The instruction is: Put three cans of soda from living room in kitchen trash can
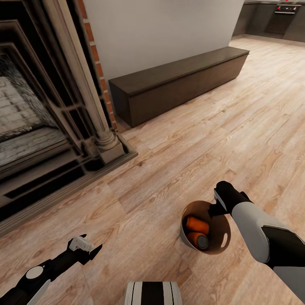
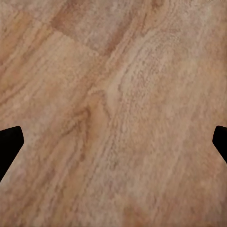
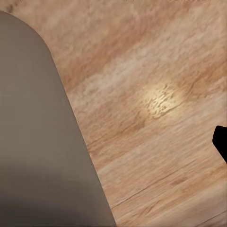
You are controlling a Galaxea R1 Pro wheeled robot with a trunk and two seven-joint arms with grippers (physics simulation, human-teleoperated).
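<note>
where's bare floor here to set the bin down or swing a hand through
Bare floor runs wide between the fireplace, the bench and the trash can. More lies between the left hand and the can. It is crowded at the can's rim, by the open right hand, and inside, where two soda cans lie.

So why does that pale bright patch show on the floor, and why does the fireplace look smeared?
Right wrist view: a soft glare spot on the wood floor, beside the bin's grey wall. Head view: the fireplace looks stretched and blurred toward the edge.
</note>
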